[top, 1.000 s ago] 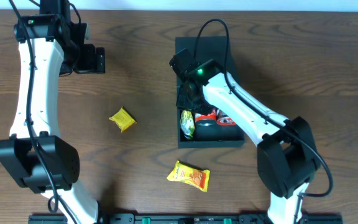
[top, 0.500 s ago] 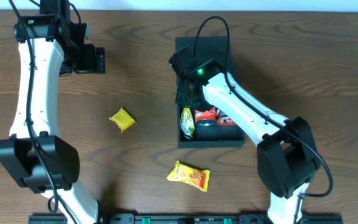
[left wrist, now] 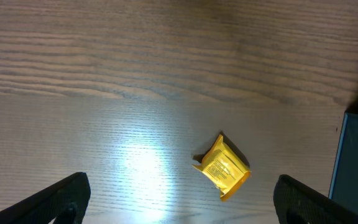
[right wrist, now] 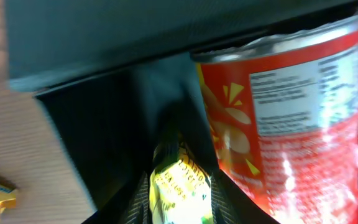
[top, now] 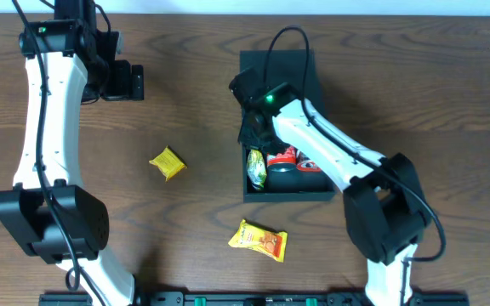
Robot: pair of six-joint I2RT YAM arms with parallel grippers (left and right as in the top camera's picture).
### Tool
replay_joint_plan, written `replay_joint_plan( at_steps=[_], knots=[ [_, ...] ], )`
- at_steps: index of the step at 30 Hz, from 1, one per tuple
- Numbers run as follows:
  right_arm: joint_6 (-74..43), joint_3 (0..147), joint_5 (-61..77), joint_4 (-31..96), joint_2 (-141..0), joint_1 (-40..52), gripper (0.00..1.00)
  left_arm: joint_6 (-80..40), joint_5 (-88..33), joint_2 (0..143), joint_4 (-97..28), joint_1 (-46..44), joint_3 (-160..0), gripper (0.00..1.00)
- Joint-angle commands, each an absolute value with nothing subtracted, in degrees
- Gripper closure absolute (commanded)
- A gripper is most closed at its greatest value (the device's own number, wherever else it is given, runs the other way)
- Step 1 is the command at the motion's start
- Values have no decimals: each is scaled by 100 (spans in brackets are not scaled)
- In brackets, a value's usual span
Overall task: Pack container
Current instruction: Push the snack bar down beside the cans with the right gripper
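The dark teal container stands open at centre back, its flap lid lying flat behind it. Inside lie a yellow-green packet and a red can. My right gripper reaches into the box's left side. In the right wrist view its fingers press both sides of the yellow-green packet, beside the red can and under the container wall. My left gripper is open and empty at the back left, with a small yellow packet lying ahead of its fingers.
The small yellow packet lies on the wood table left of the box. A larger yellow-orange packet lies in front of the box. The container's edge shows at the right of the left wrist view.
My right arm has shifted slightly left and back over the box; the yellow-green packet stays in the box. The left arm has not moved.
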State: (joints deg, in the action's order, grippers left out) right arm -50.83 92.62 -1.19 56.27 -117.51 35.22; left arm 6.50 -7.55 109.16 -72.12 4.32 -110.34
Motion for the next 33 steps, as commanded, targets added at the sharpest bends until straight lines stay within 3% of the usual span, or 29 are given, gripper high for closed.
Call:
replay_joint_plan(
  at_steps=[1, 11, 18, 33],
  knots=[
    [-5229, 9297, -104, 5636, -11813, 3583, 66, 775, -819, 10842, -7234, 460, -11048, 4],
    [-5273, 9282, -242, 5607, -11824, 3662, 69, 775, -819, 10842, -7234, 460, -11034, 5],
    [-5273, 9201, -283, 5478, -11832, 3684, 81, 775, -819, 10842, -7234, 460, -11034, 5],
    [-5269, 8954, -287, 5240, -11843, 3684, 90, 775, -819, 10842, -7234, 460, -11034, 5]
  ],
)
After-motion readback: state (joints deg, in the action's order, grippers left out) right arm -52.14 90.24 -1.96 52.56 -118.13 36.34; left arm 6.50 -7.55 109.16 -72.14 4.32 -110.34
